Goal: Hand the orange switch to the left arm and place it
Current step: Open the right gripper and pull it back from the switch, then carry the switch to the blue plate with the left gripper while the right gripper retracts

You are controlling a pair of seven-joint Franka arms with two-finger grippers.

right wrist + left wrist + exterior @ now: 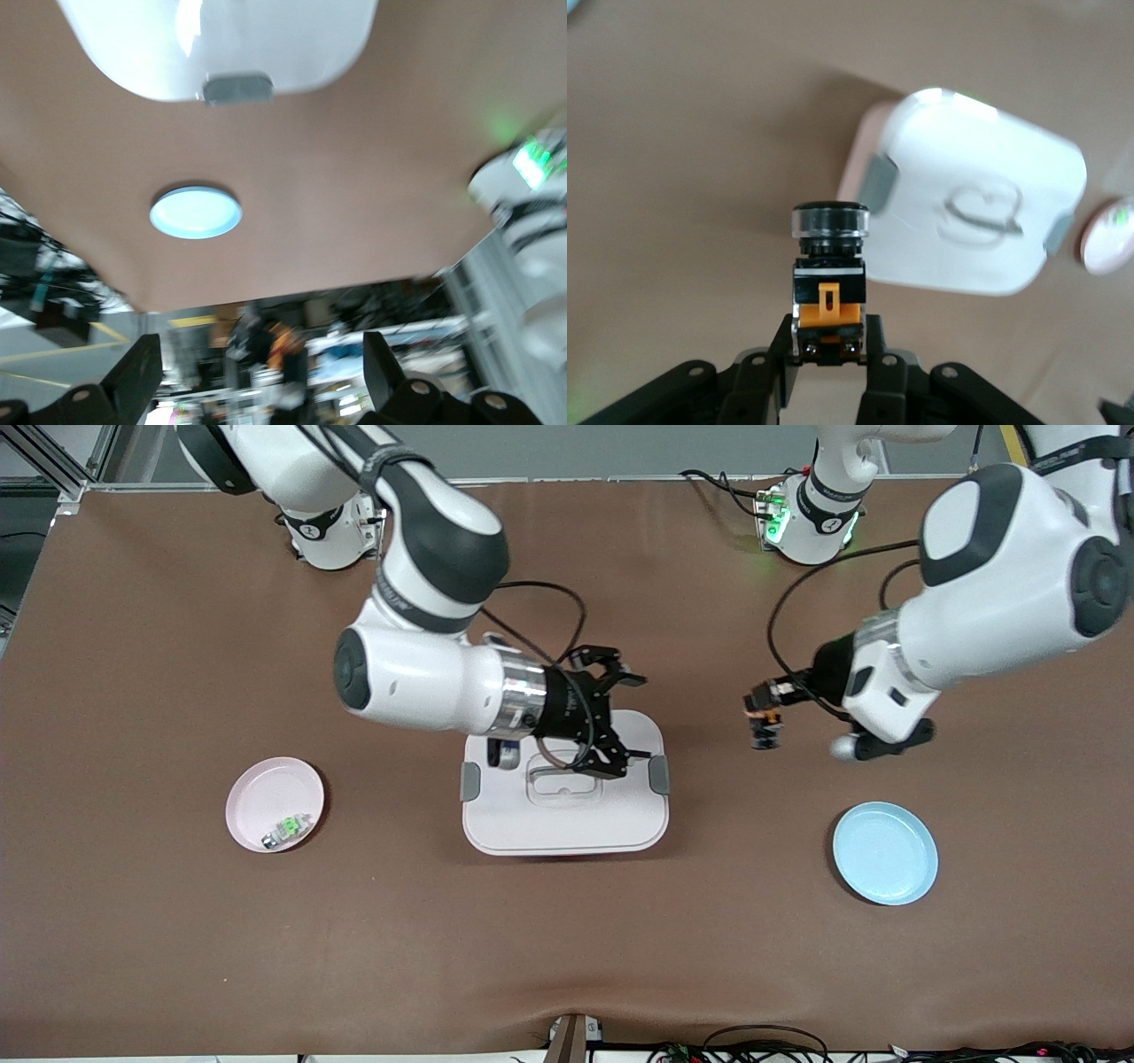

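The orange switch (764, 722) is held in my left gripper (767, 717), up in the air over bare table between the box (567, 824) and the blue plate. In the left wrist view the left gripper (828, 341) is shut on the switch's orange-black body (827, 301), its black collar pointing away. My right gripper (631, 719) is open and empty, above the box's edge toward the left arm's end. In the right wrist view its fingers (142, 363) stand wide apart with nothing between them. The white box shows in both wrist views (966, 204) (221, 35).
A blue plate (884, 853) lies toward the left arm's end, nearer the front camera than the left gripper; it shows in the right wrist view (195, 212). A pink plate (261, 793) toward the right arm's end holds a small green-and-silver part (288, 830).
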